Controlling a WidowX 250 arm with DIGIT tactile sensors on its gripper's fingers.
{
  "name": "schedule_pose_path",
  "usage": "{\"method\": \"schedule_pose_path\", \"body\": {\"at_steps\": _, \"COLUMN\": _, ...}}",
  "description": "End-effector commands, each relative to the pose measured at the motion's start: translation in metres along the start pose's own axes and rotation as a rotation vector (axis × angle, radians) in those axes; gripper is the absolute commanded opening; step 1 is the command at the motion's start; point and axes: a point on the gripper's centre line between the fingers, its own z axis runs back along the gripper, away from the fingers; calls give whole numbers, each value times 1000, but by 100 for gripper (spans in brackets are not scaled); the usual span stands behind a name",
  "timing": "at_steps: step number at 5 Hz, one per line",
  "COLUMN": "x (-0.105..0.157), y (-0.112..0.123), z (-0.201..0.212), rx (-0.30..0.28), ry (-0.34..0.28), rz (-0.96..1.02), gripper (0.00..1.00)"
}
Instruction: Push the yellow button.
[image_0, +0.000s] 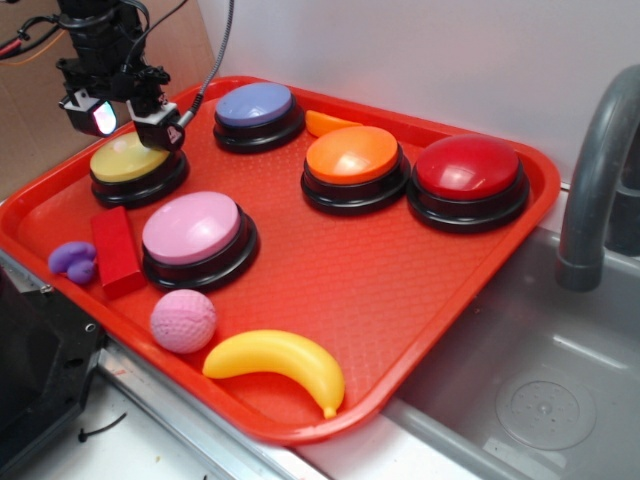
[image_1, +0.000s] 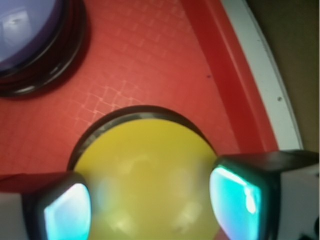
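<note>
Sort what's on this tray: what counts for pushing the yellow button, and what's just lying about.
For the job:
yellow button
gripper, open above it

Lying about:
pink button
purple button
orange button
red button
banana
pink ball
red block

The exterior view looks down across the whole tray (image_0: 520, 215) from its front. The wrist view faces straight down, very close. Both share the yellow button (image_0: 128, 158) (image_1: 150, 175).
</note>
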Motion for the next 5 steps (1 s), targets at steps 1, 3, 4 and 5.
{"method": "schedule_pose_path", "body": {"at_steps": 1, "x": 2, "y": 11, "z": 6, "rx": 43, "ry": 4, "rz": 35, "gripper": 100}}
{"method": "schedule_pose_path", "body": {"at_steps": 3, "x": 8, "y": 13, "z": 33, "rx": 34, "ry": 7, "rz": 54, "gripper": 100}}
{"method": "schedule_pose_path", "body": {"at_steps": 4, "x": 11, "y": 16, "z": 45, "rx": 28, "ry": -3, "rz": 56, "gripper": 100}}
{"method": "schedule_pose_path", "body": {"at_steps": 5, "x": 11, "y": 17, "z": 49, "rx": 48, "ry": -16, "rz": 76, "gripper": 100}}
